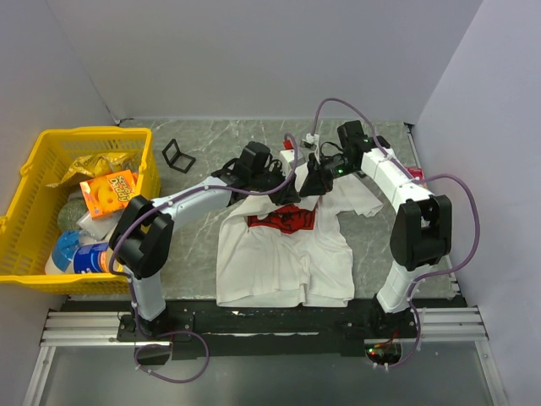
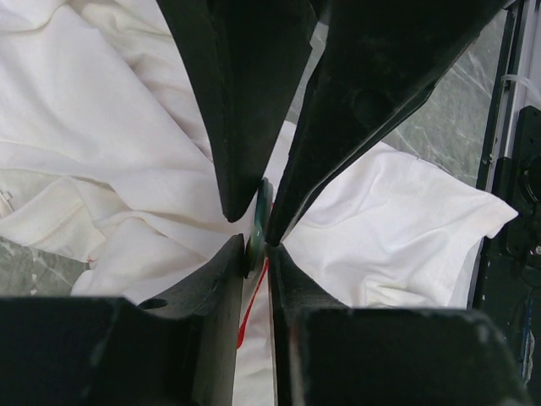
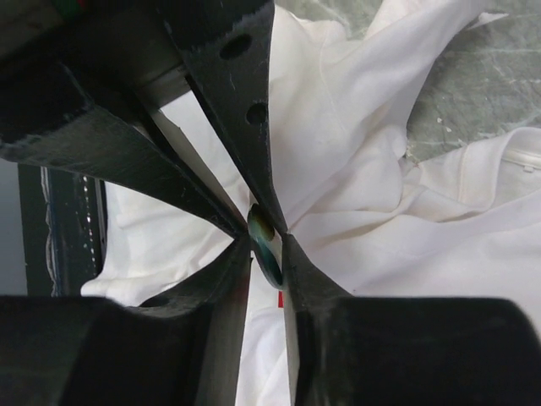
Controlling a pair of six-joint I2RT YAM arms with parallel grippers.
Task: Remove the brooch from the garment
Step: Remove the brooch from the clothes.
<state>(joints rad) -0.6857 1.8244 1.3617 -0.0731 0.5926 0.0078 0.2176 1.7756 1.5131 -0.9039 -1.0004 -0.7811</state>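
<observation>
- The brooch (image 2: 262,216) is a small greenish disc, seen edge-on in both wrist views. It sits on the chest of the garment (image 1: 283,262), near the far edge of the red print (image 1: 283,222), where the two arms meet.
- The garment lies spread on the desk (image 1: 376,245), its near hem towards the arm bases.
- The left jaws are pressed together on the brooch from one side. The right jaws are opening around the same disc from the opposite side, so all four tips crowd it.
- The disc looks hard, thin and light, probably smooth-faced. A grip on it may slip, and it offers little surface to hold.
- The garment is soft, limp cloth, bunched into folds beneath the arms. It will likely lift and stretch with any pull rather than resist. One side therefore has to anchor cloth or backing while the other draws the disc away.
- Whether a pin, clasp or magnet joins the brooch to the cloth is hidden by the jaws; I cannot tell.
- A slow, short pull looks wiser than a jerk, since thin cloth may tear at a pin.
</observation>
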